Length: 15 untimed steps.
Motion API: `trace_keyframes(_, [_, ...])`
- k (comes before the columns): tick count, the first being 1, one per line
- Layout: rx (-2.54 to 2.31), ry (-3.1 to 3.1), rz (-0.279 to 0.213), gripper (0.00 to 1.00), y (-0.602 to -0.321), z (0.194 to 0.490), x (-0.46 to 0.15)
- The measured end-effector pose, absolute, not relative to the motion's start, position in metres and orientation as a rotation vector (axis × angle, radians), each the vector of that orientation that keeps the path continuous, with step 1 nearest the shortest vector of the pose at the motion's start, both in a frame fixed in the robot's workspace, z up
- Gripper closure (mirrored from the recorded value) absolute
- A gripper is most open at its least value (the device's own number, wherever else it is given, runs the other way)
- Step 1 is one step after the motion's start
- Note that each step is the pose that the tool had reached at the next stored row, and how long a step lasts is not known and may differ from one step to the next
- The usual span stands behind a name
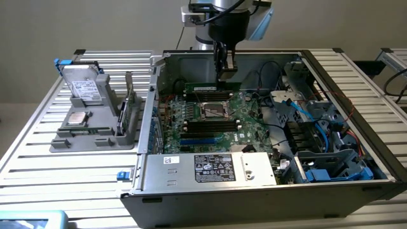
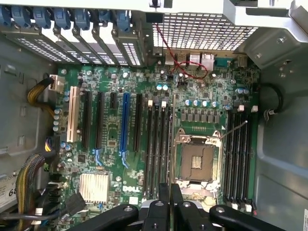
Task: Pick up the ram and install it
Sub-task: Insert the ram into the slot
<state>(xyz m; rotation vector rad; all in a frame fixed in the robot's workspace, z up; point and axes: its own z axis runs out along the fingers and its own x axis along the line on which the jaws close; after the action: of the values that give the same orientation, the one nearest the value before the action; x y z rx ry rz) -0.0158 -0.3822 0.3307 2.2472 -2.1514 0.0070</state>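
Where the ram [image 1: 207,87] stands on edge over the motherboard [image 1: 245,129] slots, behind the CPU socket [image 1: 215,109] in the exterior view, the gripper [image 1: 226,74] clamps its upper edge, fingers [image 2: 165,202] nearly together. The open computer case [image 1: 254,191] rests on the slatted worktop [image 1: 70,162], with a grey parts tray [image 1: 95,138] beside it.

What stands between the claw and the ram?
Nothing visible. In the exterior view the ram lies level just below the claw, along the memory slots behind the processor socket, no cable between them. The claw grips the ram.
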Motion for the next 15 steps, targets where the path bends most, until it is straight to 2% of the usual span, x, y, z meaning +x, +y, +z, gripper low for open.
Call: trace_keyframes(15, [2.240,-2.170,0.032,0.87,-0.383,0.312,-0.016])
